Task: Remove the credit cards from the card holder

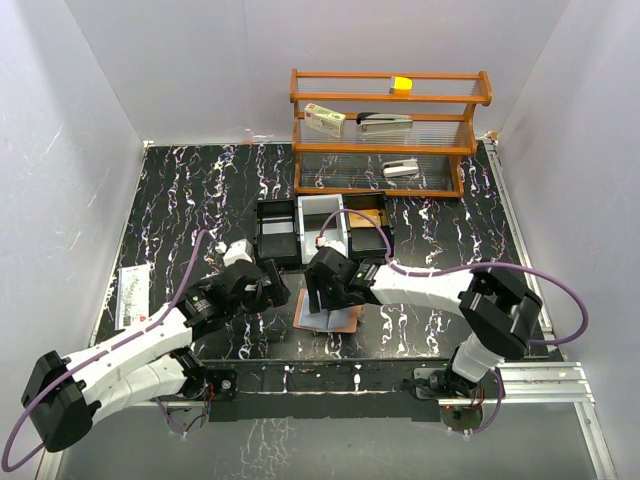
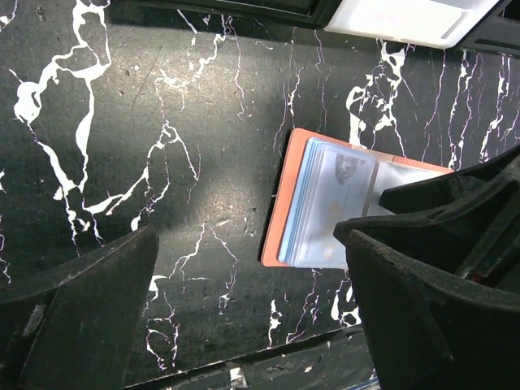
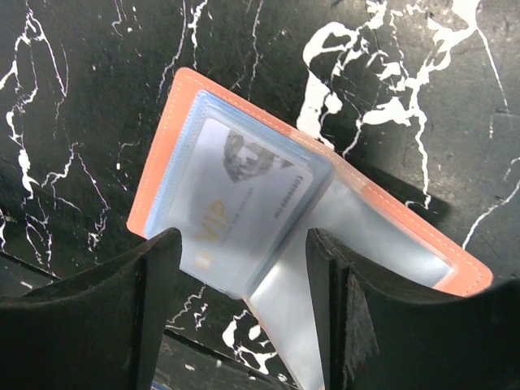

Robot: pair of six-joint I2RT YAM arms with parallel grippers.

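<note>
The card holder point(image 1: 338, 320) lies opened flat near the table's front edge, salmon cover down and pale blue-grey sleeves up point(image 3: 166, 154) point(image 2: 286, 195). A pale credit card point(image 3: 244, 191) marked VIP sits in the top clear sleeve, with more cards stacked under it point(image 2: 333, 203). My right gripper point(image 1: 325, 298) point(image 3: 244, 244) hovers right over the holder, open. Its fingers straddle the sleeves near the fold and clamp nothing. My left gripper point(image 1: 272, 290) point(image 2: 252, 244) stands wide open just left of the holder, over bare table.
Behind the holder stand a black tray point(image 1: 278, 232), a white tray point(image 1: 322, 222) and another black tray point(image 1: 370, 232). A wooden shelf point(image 1: 390, 98) at the back carries a stapler and small boxes. A packet point(image 1: 133, 293) lies at the left edge.
</note>
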